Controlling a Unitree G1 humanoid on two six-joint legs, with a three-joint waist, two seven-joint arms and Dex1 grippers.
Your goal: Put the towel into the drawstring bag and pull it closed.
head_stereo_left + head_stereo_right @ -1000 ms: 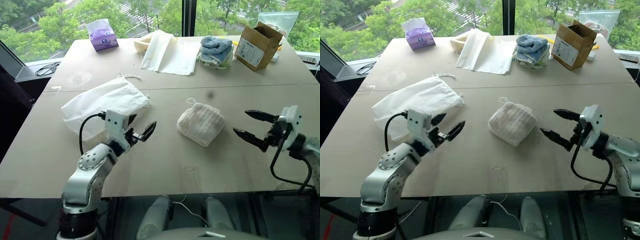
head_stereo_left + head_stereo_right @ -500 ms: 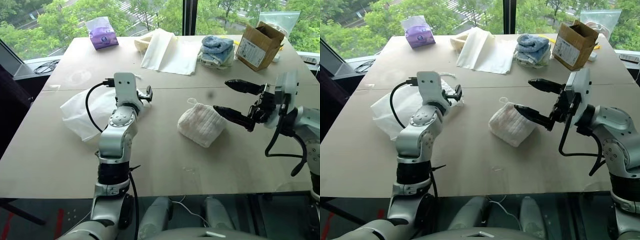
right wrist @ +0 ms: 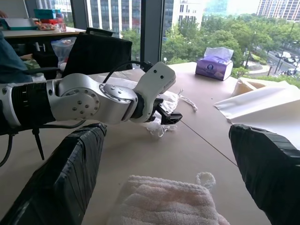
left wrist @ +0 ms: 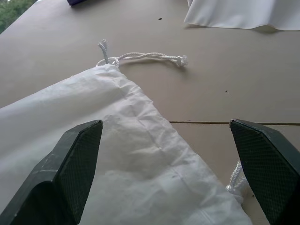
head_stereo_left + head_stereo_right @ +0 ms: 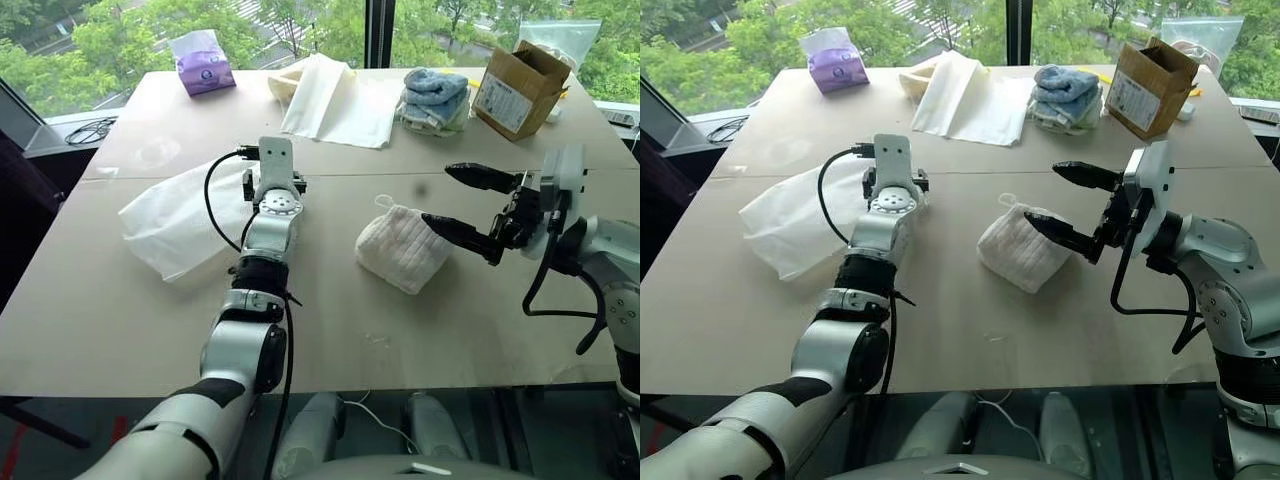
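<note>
Beige table (image 5: 120, 330) by a window with trees outside. Towel (image 5: 402, 250) lies folded near the table's middle, its small loop toward the far side, nothing gripping it. Drawstring bag (image 5: 175, 215) lies flat to the robot's left of the towel, well apart from it, with its gathered mouth and cord (image 4: 140, 57) toward the far side. Left gripper (image 3: 166, 117) hangs over the bag's mouth end, fingers spread wide, nothing between them. Right gripper (image 5: 460, 205) hovers just beside the towel on its right, pointing toward it, fingers spread, empty. Along the far edge: purple tissue pack (image 5: 203, 68), flat cream cloth sheet (image 5: 340, 100), blue and white stacked towels (image 5: 432, 98), cardboard box (image 5: 518, 88).
</note>
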